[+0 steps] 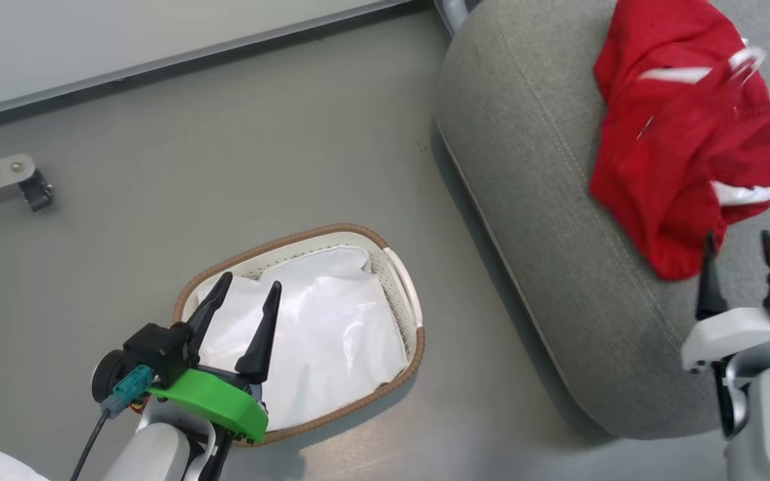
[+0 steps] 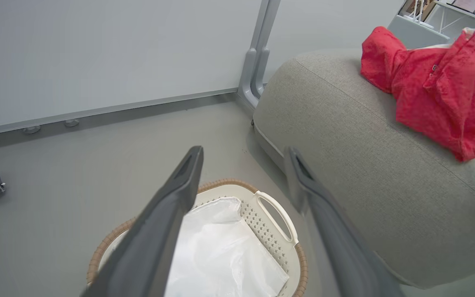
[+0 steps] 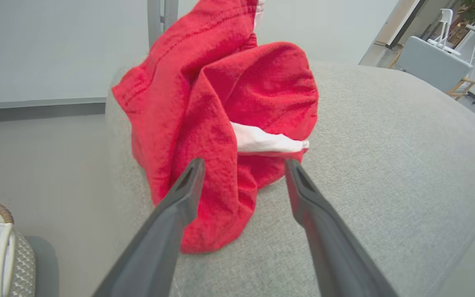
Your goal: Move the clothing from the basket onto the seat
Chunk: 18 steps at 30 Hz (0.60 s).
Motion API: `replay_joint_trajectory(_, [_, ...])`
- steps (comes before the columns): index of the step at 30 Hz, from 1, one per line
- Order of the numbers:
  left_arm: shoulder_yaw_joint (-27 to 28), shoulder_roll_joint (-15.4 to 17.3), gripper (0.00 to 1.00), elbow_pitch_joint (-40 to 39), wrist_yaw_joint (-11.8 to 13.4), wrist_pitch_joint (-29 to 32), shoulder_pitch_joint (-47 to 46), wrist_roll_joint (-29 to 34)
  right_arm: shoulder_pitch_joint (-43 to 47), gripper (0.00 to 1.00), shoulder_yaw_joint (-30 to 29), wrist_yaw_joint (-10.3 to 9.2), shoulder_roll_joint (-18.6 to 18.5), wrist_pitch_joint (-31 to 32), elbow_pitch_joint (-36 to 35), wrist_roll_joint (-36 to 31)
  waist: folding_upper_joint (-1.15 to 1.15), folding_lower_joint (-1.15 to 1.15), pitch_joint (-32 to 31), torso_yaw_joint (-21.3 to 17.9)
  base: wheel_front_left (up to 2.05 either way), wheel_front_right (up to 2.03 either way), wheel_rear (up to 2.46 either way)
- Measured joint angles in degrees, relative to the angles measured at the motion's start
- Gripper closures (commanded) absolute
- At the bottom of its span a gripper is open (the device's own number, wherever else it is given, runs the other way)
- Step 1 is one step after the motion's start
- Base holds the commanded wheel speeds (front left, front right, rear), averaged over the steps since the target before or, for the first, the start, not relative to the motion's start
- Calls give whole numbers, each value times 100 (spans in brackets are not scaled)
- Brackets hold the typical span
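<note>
clothing (image 1: 679, 147) heaped lengthwise along seat (image 1: 539, 220)

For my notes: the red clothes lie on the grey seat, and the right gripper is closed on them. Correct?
Not quite: the clothes lie on the seat, but the right gripper is open, gripping nothing, as the right wrist view shows.

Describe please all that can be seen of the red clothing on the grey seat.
The red clothing is a crumpled heap of bright red, knit-looking fabric with white trim bands at some edges. It lies bunched in folds, one part standing up, on top of the grey seat, near its rounded edge. No print can be read. The right hand, open, points at the heap's near end; whether a finger touches the cloth cannot be told.
</note>
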Motion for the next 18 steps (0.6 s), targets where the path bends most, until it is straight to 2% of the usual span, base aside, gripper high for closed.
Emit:
replay_joint_trajectory(6, [536,-199,0,41,0,0,168,240,79,0,1081,0,22,1,-276,699,0,0,-196,268,0,0,0])
replay_joint_trajectory(11, [1228,-409,0,51,0,0,274,568,14,0,1878,0,22,0,-579,1078,0,0,-331,547,0,0,0])
replay_joint_trajectory(18, [2148,-698,0,41,0,1,455,1091,-73,0,2319,0,24,0,-838,1252,0,0,-481,939,0,0,0])
